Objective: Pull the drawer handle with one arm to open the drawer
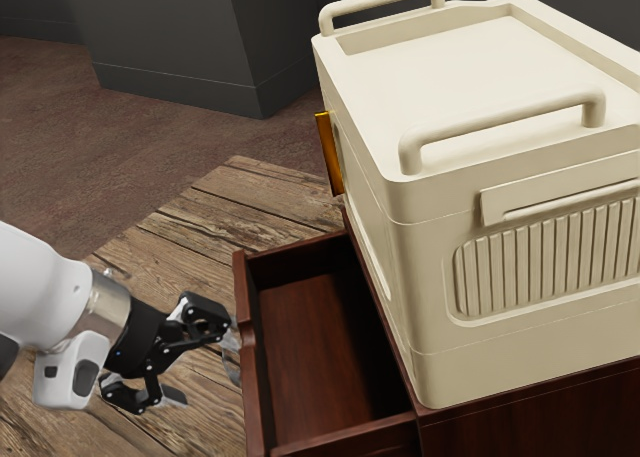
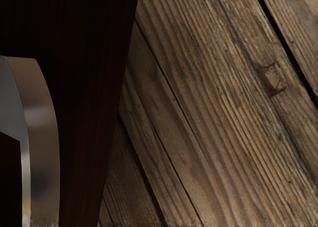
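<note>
Walls: plain dark gray. One section (image 1: 160,27) juts into the room with a sharp vertical corner; more wall (image 1: 35,7) sits behind it at the exterior view's left. Low skirting (image 1: 175,90) runs along the base, same gray. Floor (image 1: 70,147): reddish brown, mottled. Table (image 1: 205,212): weathered brown planks, dark seams, rough far edge against the floor. Wrist view gives strong grain plus a squarish knot (image 2: 272,79). Light: dim on walls, brighter on planks.
</note>
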